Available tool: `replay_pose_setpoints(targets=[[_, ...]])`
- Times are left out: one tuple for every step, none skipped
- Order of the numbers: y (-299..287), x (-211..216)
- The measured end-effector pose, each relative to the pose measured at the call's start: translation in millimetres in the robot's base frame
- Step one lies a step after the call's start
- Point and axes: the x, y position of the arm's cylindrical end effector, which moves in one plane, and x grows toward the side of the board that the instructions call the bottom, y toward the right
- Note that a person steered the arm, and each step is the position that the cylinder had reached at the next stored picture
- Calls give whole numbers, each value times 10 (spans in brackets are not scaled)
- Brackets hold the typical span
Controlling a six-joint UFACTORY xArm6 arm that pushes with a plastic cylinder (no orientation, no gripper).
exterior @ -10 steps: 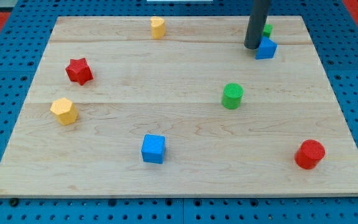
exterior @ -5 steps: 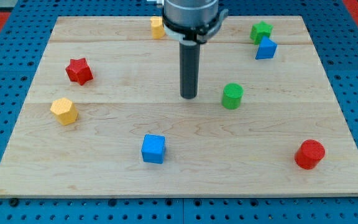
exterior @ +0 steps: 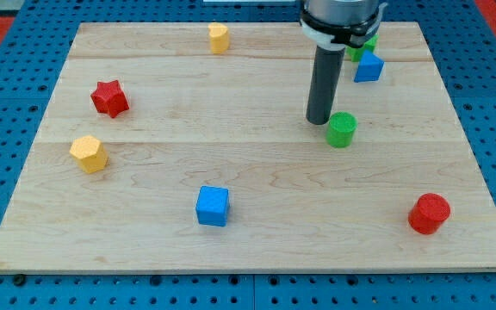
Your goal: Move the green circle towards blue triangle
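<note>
The green circle (exterior: 342, 129) is a short green cylinder right of the board's middle. The blue triangle (exterior: 368, 67) lies near the view's top right, above and slightly right of the circle. My tip (exterior: 319, 120) stands just to the upper left of the green circle, touching or almost touching its edge. The dark rod rises from the tip towards the view's top, and its collar hides part of a green star (exterior: 362, 45) next to the blue triangle.
A yellow block (exterior: 219, 38) sits at the top middle. A red star (exterior: 108, 98) and a yellow hexagon (exterior: 88, 153) lie at the left. A blue cube (exterior: 213, 206) is at the bottom middle. A red cylinder (exterior: 428, 213) is at the bottom right.
My tip swept from beside the blue triangle down-left to the board's middle, then right onto the green circle. The circle has slid a little to the right and slightly up.
</note>
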Motion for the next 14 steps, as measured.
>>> replay_pose_setpoints(targets=[[-274,131],[-517,424],[0,690],[171,530],[171,109],[171,-186],[-78,-273],[-176,-274],[219,-258],[519,-258],[534,-248],[365,-331],[280,-343],[420,-342]])
